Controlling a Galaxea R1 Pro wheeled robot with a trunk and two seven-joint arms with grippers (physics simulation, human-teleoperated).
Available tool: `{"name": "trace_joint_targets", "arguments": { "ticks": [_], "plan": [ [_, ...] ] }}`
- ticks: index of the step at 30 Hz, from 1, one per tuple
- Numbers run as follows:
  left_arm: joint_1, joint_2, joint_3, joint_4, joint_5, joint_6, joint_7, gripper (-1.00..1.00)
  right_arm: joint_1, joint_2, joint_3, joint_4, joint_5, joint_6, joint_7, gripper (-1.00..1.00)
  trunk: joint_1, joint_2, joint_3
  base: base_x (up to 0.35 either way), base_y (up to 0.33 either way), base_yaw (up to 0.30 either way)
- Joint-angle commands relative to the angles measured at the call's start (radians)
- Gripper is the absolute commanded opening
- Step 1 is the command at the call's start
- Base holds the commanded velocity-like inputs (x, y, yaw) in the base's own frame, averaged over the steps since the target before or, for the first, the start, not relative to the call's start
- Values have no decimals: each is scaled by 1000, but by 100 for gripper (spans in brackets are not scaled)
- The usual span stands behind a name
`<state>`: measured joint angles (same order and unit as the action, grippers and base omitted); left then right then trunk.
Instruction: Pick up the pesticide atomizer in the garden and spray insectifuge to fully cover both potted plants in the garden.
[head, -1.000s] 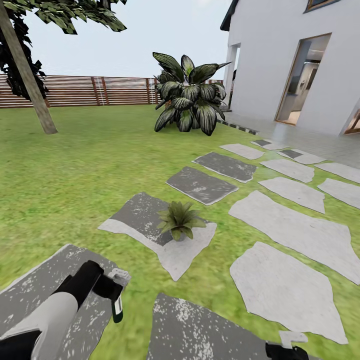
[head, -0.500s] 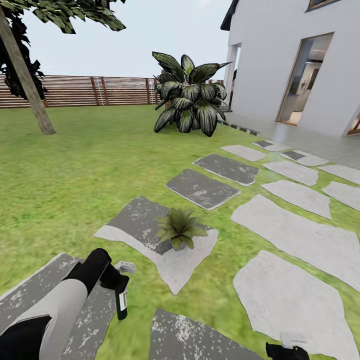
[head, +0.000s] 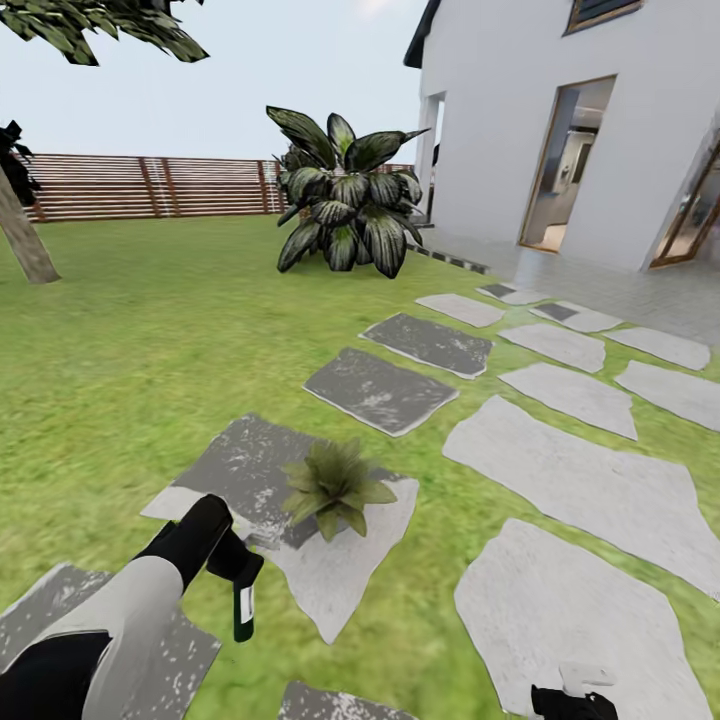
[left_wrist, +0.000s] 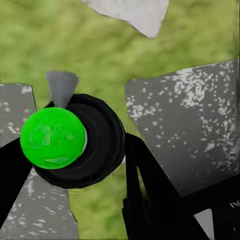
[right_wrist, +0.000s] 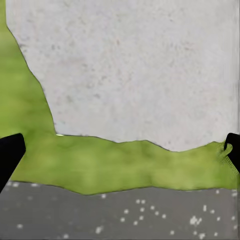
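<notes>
1. View has panned since a second ago; the potted plant (head: 333, 487) now sits nearer the left end effector (head: 238, 570), so spraying looks close.
2. Left end effector is clamped on the pesticide atomizer (head: 243, 609), hanging over grass beside the slab (head: 330, 570).
3. Atomizer: glossy dark cylinder, round green top (left_wrist: 53, 137).
4. Right end effector (right_wrist: 120, 150) spread wide, holding nothing.

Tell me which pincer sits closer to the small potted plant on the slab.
Left. The left pincer, holding the atomizer, is just short of the potted plant; the right pincer sits farther away, low beside the pale slabs.
</notes>
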<state>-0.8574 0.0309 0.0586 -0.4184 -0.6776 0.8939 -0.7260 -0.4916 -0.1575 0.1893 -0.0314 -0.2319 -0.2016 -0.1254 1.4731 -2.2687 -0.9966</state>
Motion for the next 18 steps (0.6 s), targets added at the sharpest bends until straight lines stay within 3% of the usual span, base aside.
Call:
{"name": "trace_joint_targets", "arguments": {
  "ticks": [1, 4, 5, 14, 18],
  "plan": [
    [0, -1, 6, -2, -10, 4, -10, -100, -1, 0, 9, 1, -9, -3, -2, 100, 0, 0, -1, 339, 0, -298],
    [0, -4, 6, -1, -11, 5, -9, -100, -1, 1, 9, 1, -9, -2, -2, 100, 0, 0, -1, 339, 2, -299],
    [15, 6, 1, 2, -16, 2, -9, -100, -1, 9, 10, 2, -6, -2, 3, 100, 0, 0, -1, 0, 0, 0],
    [16, 5, 1, 2, -16, 2, -9, -100, -1, 9, 10, 2, -6, -2, 3, 100, 0, 0, -1, 3, 0, 0],
    [17, 7, 1, 3, -16, 2, -9, -100, -1, 9, 10, 2, -6, -2, 3, 100, 0, 0, -1, 192, 88, 0]
  ]
}}
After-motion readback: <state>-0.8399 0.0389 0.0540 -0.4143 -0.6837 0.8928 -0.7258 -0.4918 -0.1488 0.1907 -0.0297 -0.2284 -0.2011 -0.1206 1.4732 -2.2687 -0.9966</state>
